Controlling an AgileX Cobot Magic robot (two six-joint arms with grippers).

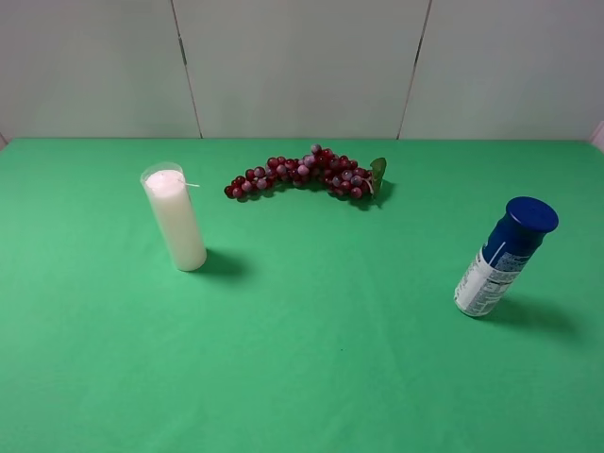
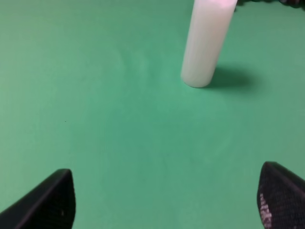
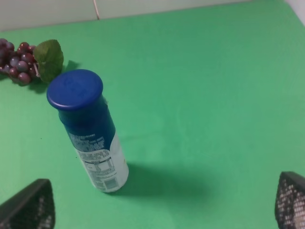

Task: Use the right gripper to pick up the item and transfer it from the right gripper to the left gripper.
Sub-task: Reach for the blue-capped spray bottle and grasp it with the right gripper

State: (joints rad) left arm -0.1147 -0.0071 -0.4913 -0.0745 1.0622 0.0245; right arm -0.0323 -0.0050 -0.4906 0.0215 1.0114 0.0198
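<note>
The spray can [image 1: 502, 255] with a dark blue cap and a white-and-blue label stands upright on the green table at the right. It also shows in the right wrist view [image 3: 88, 129], ahead of my right gripper [image 3: 164, 205], which is open and empty with both black fingertips [image 3: 28, 207] well apart. My left gripper [image 2: 164, 200] is open and empty over bare green cloth, with the white candle ahead of it. Neither gripper shows in the exterior high view.
A white candle in clear glass [image 1: 175, 219] stands at the left and shows in the left wrist view [image 2: 206, 43]. A bunch of red grapes with a leaf [image 1: 304, 174] lies at the back centre and shows in the right wrist view [image 3: 28, 62].
</note>
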